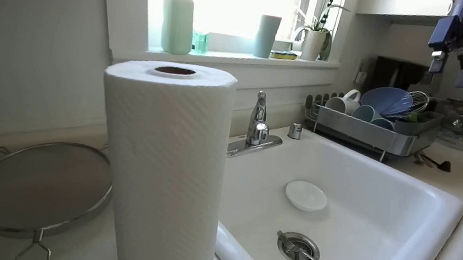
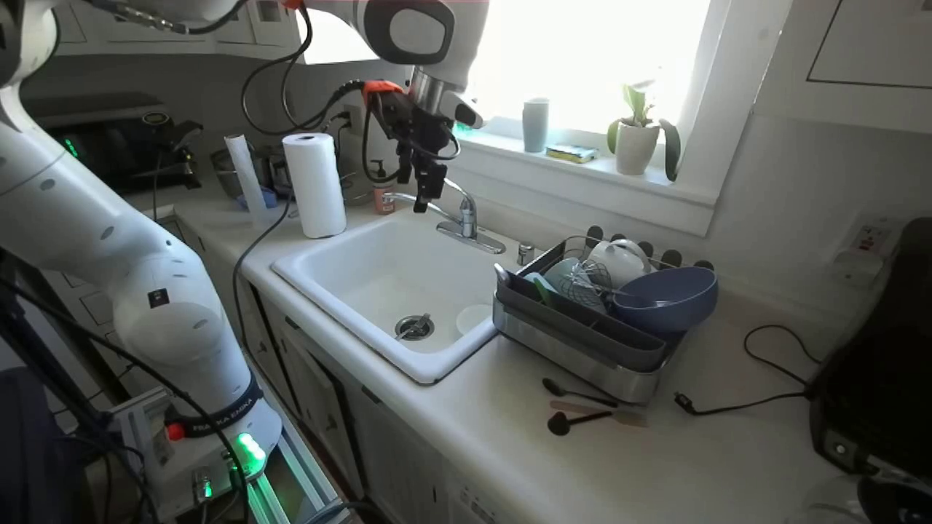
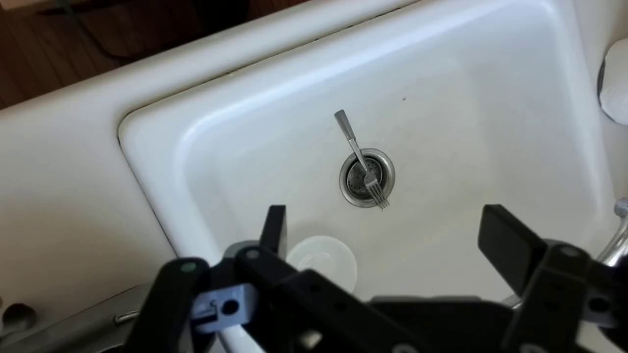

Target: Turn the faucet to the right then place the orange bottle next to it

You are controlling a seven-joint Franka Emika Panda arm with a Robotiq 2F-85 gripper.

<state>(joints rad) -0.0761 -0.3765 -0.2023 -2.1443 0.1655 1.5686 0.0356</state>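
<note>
If the faucet, by the back edge of the tabletop, is pushed off line, the spout might slip free instead of being turned. The orange bottle, toward the tabletop's back corner, could be toppled by that spout, whose tip overlaps it in an exterior view; contact cannot be judged. The paper-towel roll could be knocked during the reach. The arm is stretched over the sink, its pincer pointed downward, jaws wide apart, nothing gripped.
</note>
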